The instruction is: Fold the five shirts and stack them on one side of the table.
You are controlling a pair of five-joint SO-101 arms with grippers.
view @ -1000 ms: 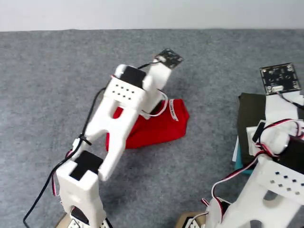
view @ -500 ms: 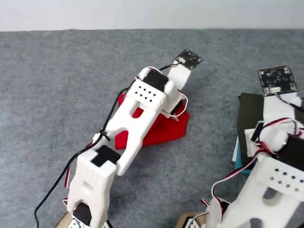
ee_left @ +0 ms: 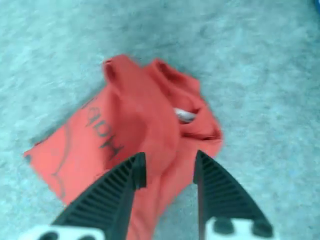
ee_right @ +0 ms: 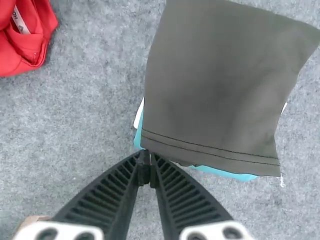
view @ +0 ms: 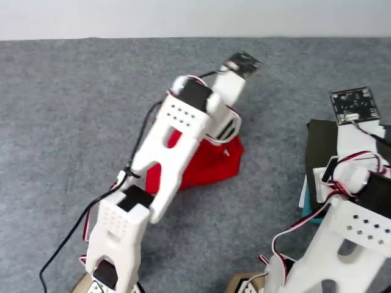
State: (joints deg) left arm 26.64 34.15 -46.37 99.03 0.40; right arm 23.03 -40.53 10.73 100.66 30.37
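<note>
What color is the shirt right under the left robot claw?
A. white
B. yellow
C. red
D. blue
C: the left wrist view looks straight down on a crumpled red shirt, which lies right below the left gripper, whose jaws stand apart.

A grey, felt-like cover point(view: 67, 104) lies over the whole table, its nap coarse and speckled, and runs from 9 to 3 o'clock in the high view. At 12 o'clock a pale, plain wall point(view: 183, 18) forms a narrow band above the table's straight far edge. At 6 o'clock two small tan patches point(view: 77, 285) break the grey along the near edge. The light is soft and even, and shadows are faint.
</note>
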